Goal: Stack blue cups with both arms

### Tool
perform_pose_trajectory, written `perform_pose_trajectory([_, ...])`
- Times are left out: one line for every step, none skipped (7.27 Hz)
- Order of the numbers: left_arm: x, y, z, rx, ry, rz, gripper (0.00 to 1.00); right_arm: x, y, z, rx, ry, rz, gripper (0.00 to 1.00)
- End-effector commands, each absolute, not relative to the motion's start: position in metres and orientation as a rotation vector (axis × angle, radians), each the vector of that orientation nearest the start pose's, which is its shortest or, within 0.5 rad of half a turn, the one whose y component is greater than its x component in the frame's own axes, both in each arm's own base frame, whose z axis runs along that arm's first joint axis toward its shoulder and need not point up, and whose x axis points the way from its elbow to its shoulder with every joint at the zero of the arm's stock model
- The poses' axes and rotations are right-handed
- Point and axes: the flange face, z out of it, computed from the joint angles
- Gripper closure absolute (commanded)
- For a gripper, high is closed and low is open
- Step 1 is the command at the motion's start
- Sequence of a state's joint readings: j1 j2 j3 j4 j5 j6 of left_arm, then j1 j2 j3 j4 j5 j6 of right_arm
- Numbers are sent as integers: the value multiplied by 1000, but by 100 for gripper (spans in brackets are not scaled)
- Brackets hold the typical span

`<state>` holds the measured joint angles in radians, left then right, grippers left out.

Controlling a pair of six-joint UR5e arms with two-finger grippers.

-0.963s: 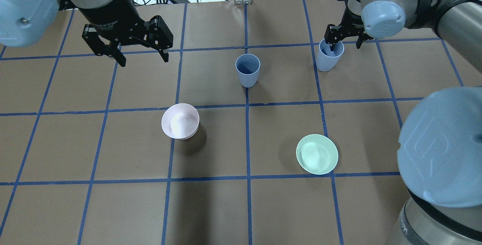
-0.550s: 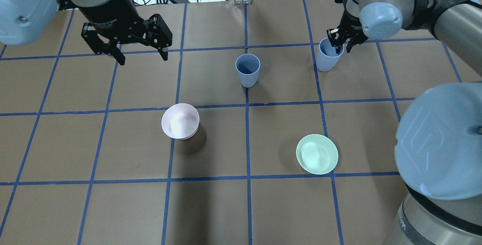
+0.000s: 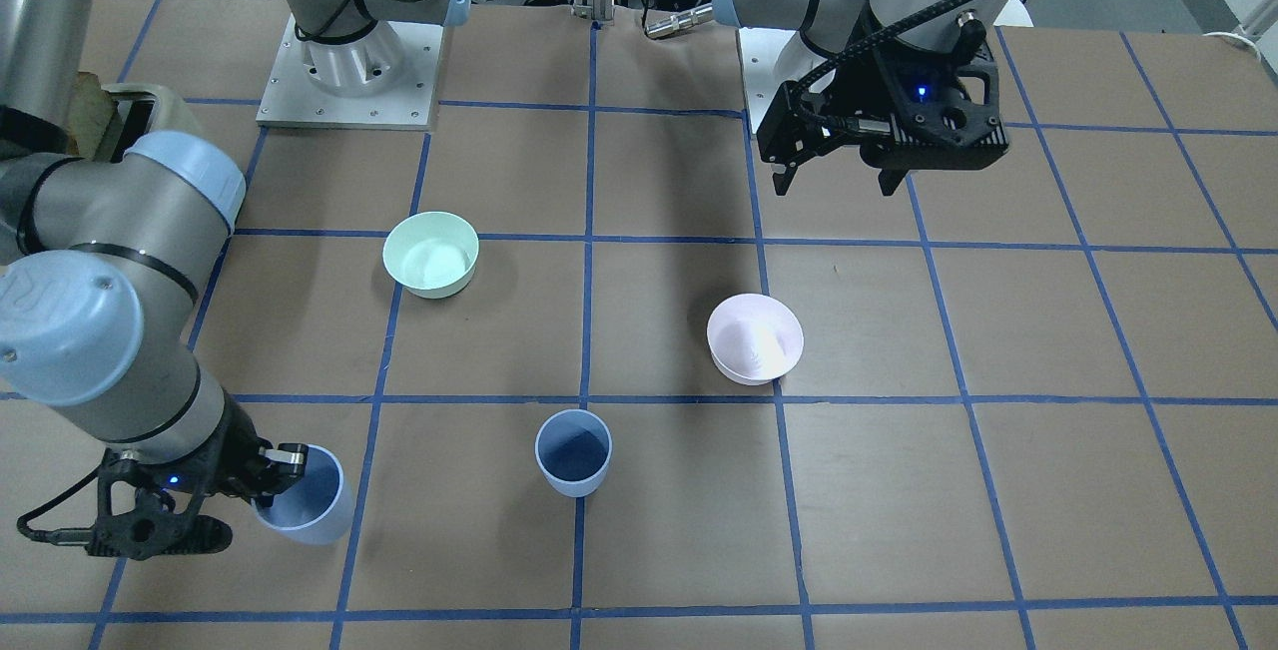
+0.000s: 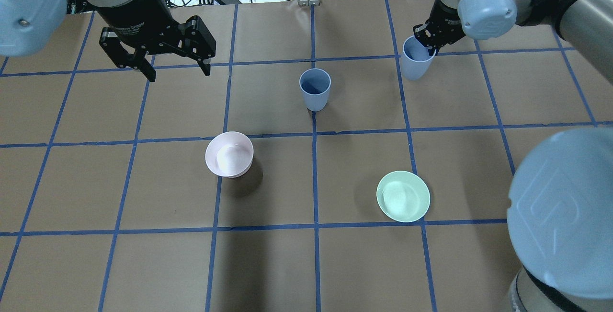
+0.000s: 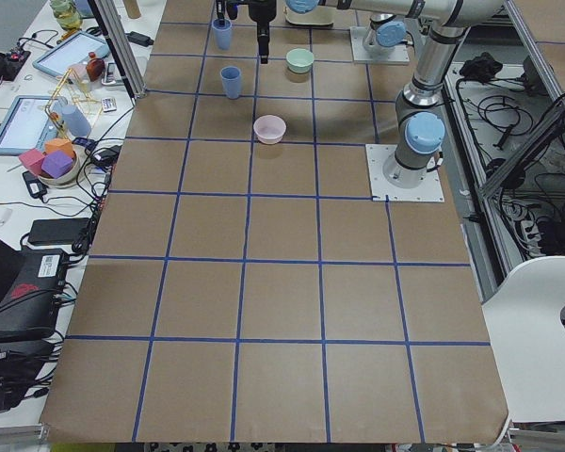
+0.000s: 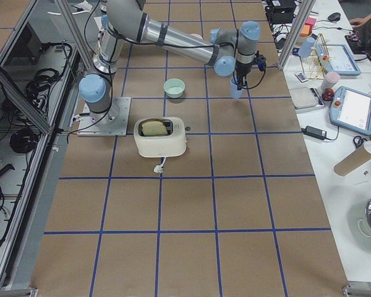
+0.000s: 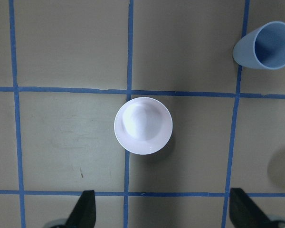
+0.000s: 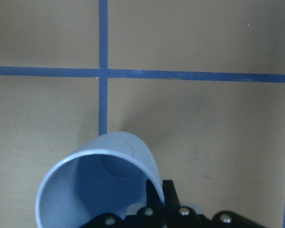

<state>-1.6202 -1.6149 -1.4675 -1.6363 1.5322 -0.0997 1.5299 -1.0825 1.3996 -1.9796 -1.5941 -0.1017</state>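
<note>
- Blue cups are well apart, one on the table (image 4: 96,182) and one held just above it, seen from overhead: the upright cup (image 4: 314,90) stands at 12 o'clock from the table's middle, and the tilted cup (image 4: 414,63) is at its 3 o'clock.
- My right gripper (image 4: 425,43) is clamped on the tilted cup's rim. My right wrist camera shows one finger (image 8: 152,202) inside the cup wall and the other outside.
- That cup (image 8: 99,180) leans with its mouth tipped toward the lens. Its base is just off the brown paper.
- My left gripper (image 4: 178,70) hangs above the table at 9 o'clock from the upright cup, jaws spread wide and holding nothing.
- My left wrist camera looks straight down on the pink bowl (image 7: 143,125), with the upright cup (image 7: 265,46) at the bowl's 2 o'clock.
- From overhead, the pink bowl (image 4: 229,154) is at 8 o'clock from the upright cup and the green bowl (image 4: 402,196) at its 5 o'clock, both upright.
- The front camera shows my right gripper (image 3: 280,465) low at the tilted cup (image 3: 305,510).
</note>
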Motion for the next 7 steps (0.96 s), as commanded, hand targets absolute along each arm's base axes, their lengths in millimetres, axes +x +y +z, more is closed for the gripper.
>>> perform_pose_trajectory([-161, -502, 511, -83, 3178, 12, 0, 206, -663, 387, -132, 3135, -194, 100])
perform_pose_trajectory([-162, -502, 510, -81, 3178, 14, 0, 245, -655, 402, -90, 3099, -211, 100])
perform_pose_trajectory([-163, -502, 510, -78, 3178, 14, 0, 272, -645, 403, -21, 3076, -203, 100])
perform_pose_trajectory([-163, -502, 511, -78, 3179, 12, 0, 296, -637, 392, 27, 3076, -174, 100])
perform_pose_trajectory([-163, -502, 511, -78, 3179, 12, 0, 308, -632, 379, 1, 3089, -125, 100])
perform_pose_trajectory([-162, -502, 510, -81, 3178, 14, 0, 316, -627, 380, -18, 3092, -118, 100])
perform_pose_trajectory([-162, -502, 511, -81, 3178, 12, 0, 318, -627, 374, -21, 3090, -102, 100])
